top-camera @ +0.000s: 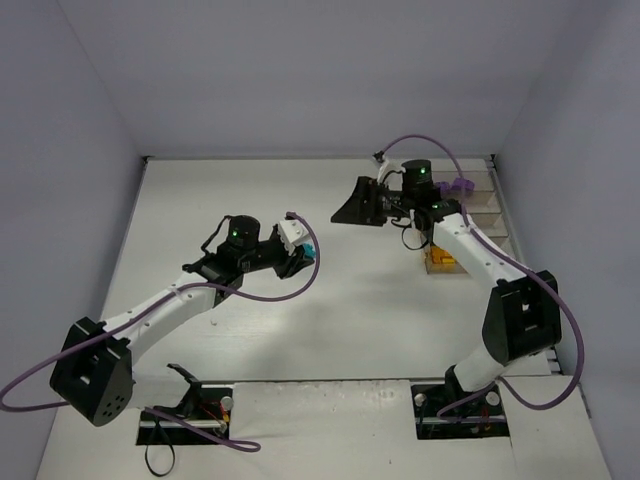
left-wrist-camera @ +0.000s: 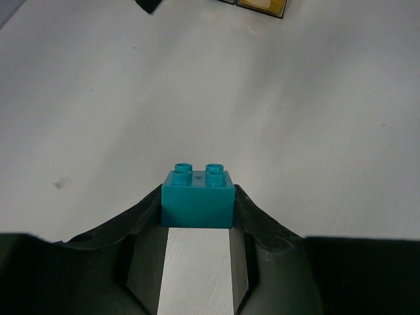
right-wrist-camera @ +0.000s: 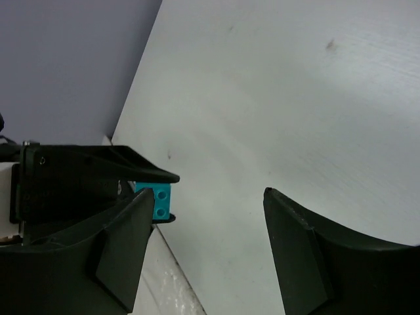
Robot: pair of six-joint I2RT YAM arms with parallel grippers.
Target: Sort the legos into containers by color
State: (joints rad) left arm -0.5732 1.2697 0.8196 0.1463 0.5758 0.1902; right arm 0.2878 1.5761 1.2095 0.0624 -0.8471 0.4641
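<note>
where the left arm stands: base at the near left corner, long link slanting up and right over the table [top-camera: 330, 310], wrist bent so the left gripper [left-wrist-camera: 198, 194] points right, toward the middle.
left gripper grip: jaws pinched tight on a teal lego [left-wrist-camera: 197, 200], one finger on each side wall, the brick at the very fingertips with its studs up.
teal lego place: left of the table's middle, apparently held above the surface, well apart from the bins.
right arm pose: base at the near right, elbow raised beside the right wall, forearm running back and left, wrist turned so the right gripper [top-camera: 358, 205] points left.
right gripper grip: jaws spread well apart with nothing between them; bare table shows in the gap.
gripper to gripper: facing each other and apart; the right wrist view catches the teal lego in the left fingertips only at its left side.
containers [top-camera: 490, 212]: a row along the right wall near the far corner, just behind the right wrist.
contents: orange legos [top-camera: 440, 260] in the nearest bin, purple legos [top-camera: 458, 186] at the far end; i cannot tell what the middle bins hold.
</note>
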